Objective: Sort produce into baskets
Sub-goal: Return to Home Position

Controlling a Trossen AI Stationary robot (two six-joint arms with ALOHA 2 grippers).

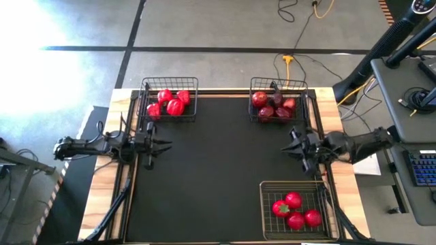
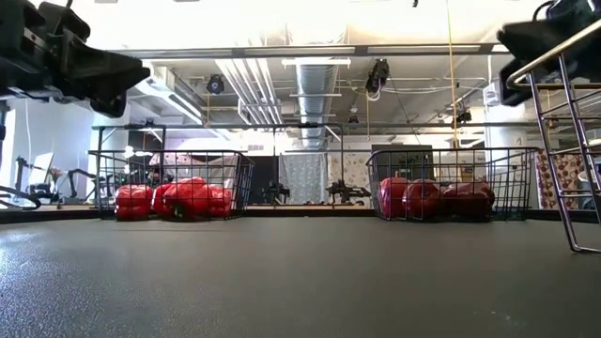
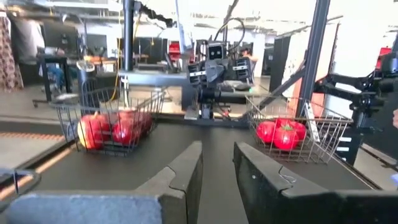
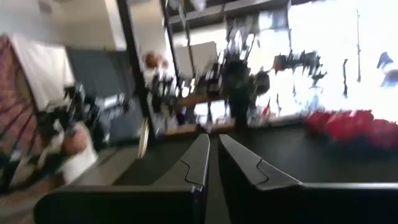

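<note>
Left pincer, at 9 o'clock by the table edge, hangs slightly open and empty. Peppers fill the 11 o'clock basket, maroon fruits the 1 o'clock basket, and tomatoes the 5 o'clock basket. Right pincer, at 3 o'clock, is nearly closed and empty. Both look parked because sorting seems done.

From above, the dark counter carries three wire baskets. The far-left basket holds a small heap of bright red peppers. The far-right basket holds dark maroon round fruits. The near-right basket holds four red tomatoes, one showing its green top. The left gripper hangs over the counter's left edge and the right gripper over its right side, both pointing inward and well apart. Nothing lies on the counter between them. A yellow cable trails across the floor beyond.
</note>
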